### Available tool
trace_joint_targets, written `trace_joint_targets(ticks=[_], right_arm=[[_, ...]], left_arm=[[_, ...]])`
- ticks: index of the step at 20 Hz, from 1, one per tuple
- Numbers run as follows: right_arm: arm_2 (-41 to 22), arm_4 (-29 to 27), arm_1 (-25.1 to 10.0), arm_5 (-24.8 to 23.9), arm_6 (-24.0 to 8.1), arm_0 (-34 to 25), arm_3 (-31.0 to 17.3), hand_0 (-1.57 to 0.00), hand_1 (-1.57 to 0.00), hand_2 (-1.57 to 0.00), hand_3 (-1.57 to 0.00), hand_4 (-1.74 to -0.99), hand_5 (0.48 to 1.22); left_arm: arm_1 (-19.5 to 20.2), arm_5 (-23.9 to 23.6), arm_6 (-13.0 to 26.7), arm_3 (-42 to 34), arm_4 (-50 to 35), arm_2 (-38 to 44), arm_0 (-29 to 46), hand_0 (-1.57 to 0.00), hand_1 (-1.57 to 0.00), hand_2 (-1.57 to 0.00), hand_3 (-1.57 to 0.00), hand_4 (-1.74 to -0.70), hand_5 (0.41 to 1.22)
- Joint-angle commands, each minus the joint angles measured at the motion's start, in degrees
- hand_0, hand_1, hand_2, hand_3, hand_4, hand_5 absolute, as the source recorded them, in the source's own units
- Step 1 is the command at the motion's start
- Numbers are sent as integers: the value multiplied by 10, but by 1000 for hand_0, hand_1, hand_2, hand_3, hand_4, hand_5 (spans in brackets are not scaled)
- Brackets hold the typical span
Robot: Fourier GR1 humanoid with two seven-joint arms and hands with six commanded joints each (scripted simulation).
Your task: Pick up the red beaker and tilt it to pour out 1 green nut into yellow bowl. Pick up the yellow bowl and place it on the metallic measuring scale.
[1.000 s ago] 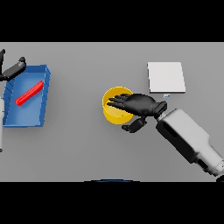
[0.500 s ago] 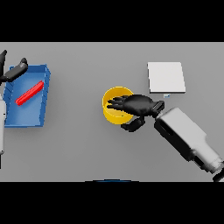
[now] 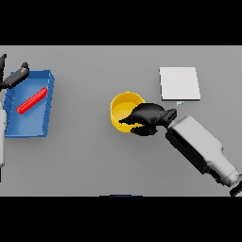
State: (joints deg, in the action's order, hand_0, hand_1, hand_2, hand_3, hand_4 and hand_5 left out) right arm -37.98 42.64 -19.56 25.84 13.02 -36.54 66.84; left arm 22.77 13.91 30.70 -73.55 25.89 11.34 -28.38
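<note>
At the far left edge the left hand [image 3: 14, 78] hung over the far left corner of a blue tray [image 3: 41, 127], its fingers loosely spread and closed on nothing, which looked like an idle place well clear of the work. In the tray lay a red object [image 3: 32, 100], long and slanted, presumably the red beaker on its side, untouched by either hand; no green nut could be made out anywhere. Near the middle of the grey table [image 3: 85, 160] stood the yellow bowl [image 3: 124, 105], upright. The right hand [image 3: 145, 118] covered the bowl's near right rim, fingers curled over the edge and thumb apparently below it, a pinch that seemed meant for lifting the bowl by its wall. To the right and farther off sat the metallic measuring scale [image 3: 179, 83], a pale square plate, close to the bowl but not touching it, so the carry would likely be short.
</note>
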Motion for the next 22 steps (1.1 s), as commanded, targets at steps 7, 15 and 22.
trace_joint_targets(ticks=[7, 15, 22], right_arm=[[4, -7, -17, 15, -19, 0, 27, -1465, -1443, -1439, -1212, -1692, 1202], [35, -49, -57, 61, -56, -18, 92, -1553, -1549, -1549, -1302, -1721, 1218], [60, -59, -79, 61, -76, -51, 67, -1471, -1535, -1566, -1279, -1723, 1220]], left_arm=[[0, 2, -3, 4, 1, -2, -2, 1, 1, 1, 1, -788, 725], [2, -1, -10, 7, 1, 0, -5, 1, 1, 1, 1, -793, 737], [12, 1, -15, 10, 2, 3, -7, 1, 1, 1, 1, -794, 748]])
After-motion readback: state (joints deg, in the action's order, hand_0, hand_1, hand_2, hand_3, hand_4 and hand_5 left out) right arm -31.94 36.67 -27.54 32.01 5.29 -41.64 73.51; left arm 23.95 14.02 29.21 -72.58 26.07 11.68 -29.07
